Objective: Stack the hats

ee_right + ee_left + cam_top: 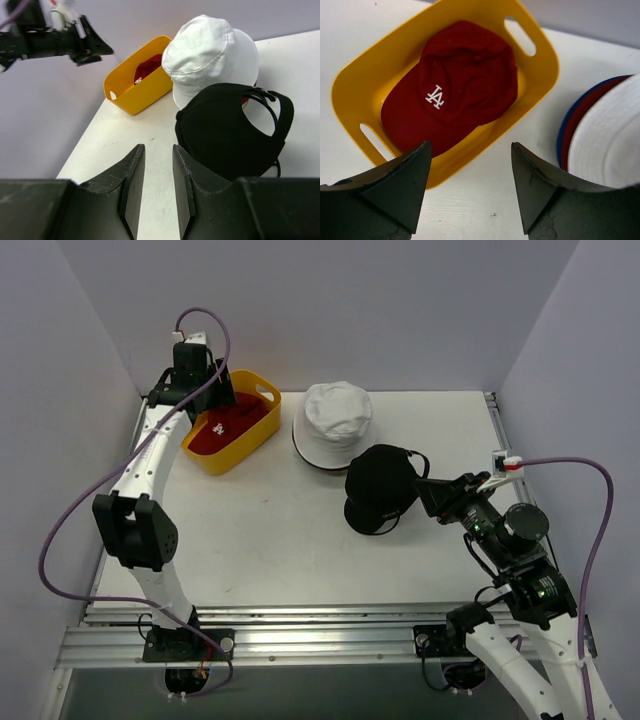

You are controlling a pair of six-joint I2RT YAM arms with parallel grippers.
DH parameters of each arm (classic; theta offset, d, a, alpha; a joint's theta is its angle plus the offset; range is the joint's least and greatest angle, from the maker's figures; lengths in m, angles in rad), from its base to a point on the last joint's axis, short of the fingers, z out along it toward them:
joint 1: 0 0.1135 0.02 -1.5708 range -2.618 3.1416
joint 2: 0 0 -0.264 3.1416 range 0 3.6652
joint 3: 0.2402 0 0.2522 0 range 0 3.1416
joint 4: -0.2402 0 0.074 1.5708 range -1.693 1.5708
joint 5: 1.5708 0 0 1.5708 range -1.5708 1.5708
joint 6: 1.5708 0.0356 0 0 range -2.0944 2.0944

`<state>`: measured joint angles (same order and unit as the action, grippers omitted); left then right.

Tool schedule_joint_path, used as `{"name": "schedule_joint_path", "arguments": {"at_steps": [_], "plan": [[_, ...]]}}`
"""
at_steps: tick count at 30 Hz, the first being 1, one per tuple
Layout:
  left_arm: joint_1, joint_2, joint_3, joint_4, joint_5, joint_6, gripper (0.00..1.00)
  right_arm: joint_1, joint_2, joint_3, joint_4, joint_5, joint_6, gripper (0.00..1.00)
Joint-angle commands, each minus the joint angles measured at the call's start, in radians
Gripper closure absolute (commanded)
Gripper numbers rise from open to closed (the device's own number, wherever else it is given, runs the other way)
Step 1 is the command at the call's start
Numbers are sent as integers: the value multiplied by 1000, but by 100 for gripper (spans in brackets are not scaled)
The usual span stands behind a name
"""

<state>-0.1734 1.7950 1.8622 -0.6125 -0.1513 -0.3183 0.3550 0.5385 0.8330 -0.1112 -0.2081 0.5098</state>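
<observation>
A red cap with a white logo point(455, 80) lies inside the yellow basket point(540, 75); it also shows in the top view point(228, 425). My left gripper point(470, 145) is open and empty, hovering over the basket's near rim point(212, 400). A white bucket hat point(337, 418) tops a stack; the maroon brim point(580, 110) and blue brim point(563, 135) show beneath it. A black cap point(382, 488) leans against the front of that stack. My right gripper point(158, 147) is slightly open and empty, just right of the black cap point(225, 130) in the top view point(426, 490).
The yellow basket point(205, 455) stands at the back left of the white table point(270, 540). Grey walls close in the back and both sides. A metal rail point(300, 615) runs along the near edge.
</observation>
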Motion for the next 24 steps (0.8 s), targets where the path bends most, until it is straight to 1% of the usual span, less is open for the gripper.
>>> {"name": "schedule_joint_path", "arguments": {"at_steps": [1, 2, 4, 6, 7, 9, 10, 14, 19, 24], "plan": [[11, 137, 172, -134, 32, 76, 27, 6, -21, -5, 41, -56, -37, 75], [9, 205, 204, -145, 29, 82, 27, 7, -31, -8, 36, -56, -45, 75], [11, 291, 285, -156, 19, 93, 27, 7, -35, -11, 38, -56, -50, 75], [11, 349, 345, -168, 7, 105, 27, 7, -35, -8, 33, -51, -59, 75], [11, 383, 412, -174, -7, 116, 27, 9, -37, -8, 33, -51, -62, 75], [11, 481, 491, -208, -17, 128, 26, 9, -44, -18, 38, -53, -62, 75], [11, 551, 576, -233, -28, 136, 26, 7, -48, -21, 39, -54, -62, 75], [15, 690, 722, -262, -56, 148, 26, 9, -61, -32, 44, -53, -62, 75], [31, 754, 721, -195, -44, 134, 24, 9, -61, -40, 45, -60, -62, 75], [43, 791, 681, -122, -42, 124, 25, 7, -72, -37, 42, -60, -65, 74]]}}
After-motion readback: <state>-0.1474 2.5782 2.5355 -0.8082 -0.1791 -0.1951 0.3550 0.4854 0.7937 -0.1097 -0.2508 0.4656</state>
